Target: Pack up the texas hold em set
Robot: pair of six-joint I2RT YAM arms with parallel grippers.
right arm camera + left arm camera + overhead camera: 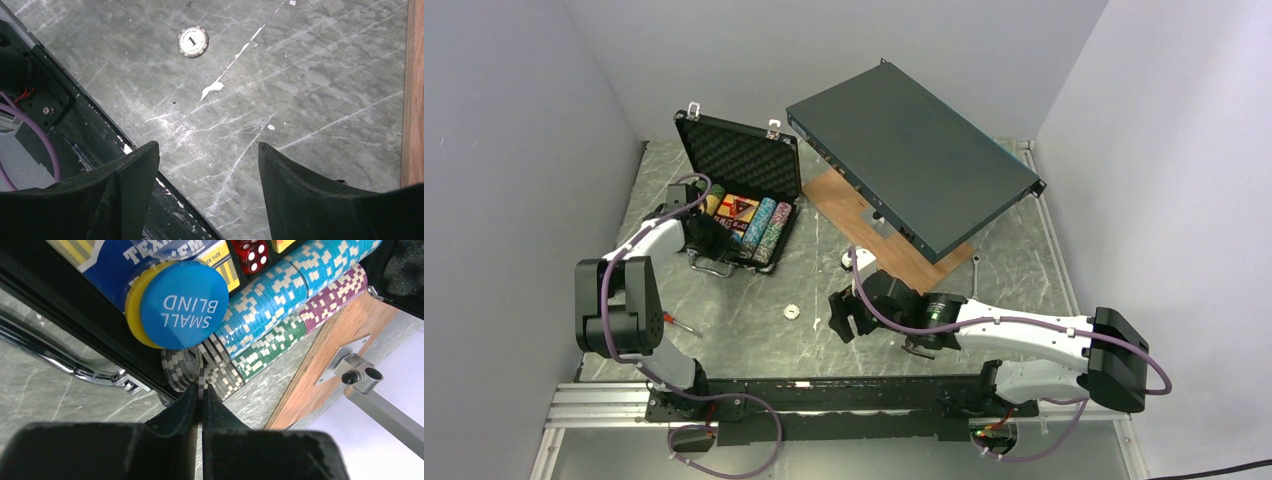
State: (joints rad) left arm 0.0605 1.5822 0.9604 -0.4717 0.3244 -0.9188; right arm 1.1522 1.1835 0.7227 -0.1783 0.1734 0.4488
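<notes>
The texas hold em set's black case (742, 160) stands open at the back left, with its grey foam lid upright. Rows of coloured chips (270, 295) fill it, along with a blue SMALL BLIND disc (182, 305) lying over a yellow disc (134, 310), and red dice (250, 254). My left gripper (201, 390) is at the near end of the grey chip row, shut on a grey-and-white chip held edge-on; in the top view the left gripper (704, 235) is over the case's front. A lone white chip (193, 41) marked 1 lies on the table (791, 311). My right gripper (207, 150) hangs open a little to its right.
A large flat dark-grey metal box (914, 155) is held up tilted above a wooden board (894, 235) at the back right. A silver post (362, 377) stands by the board. A small red-handled tool (682, 324) lies beside the left arm. The black base rail (100, 130) runs along the near edge.
</notes>
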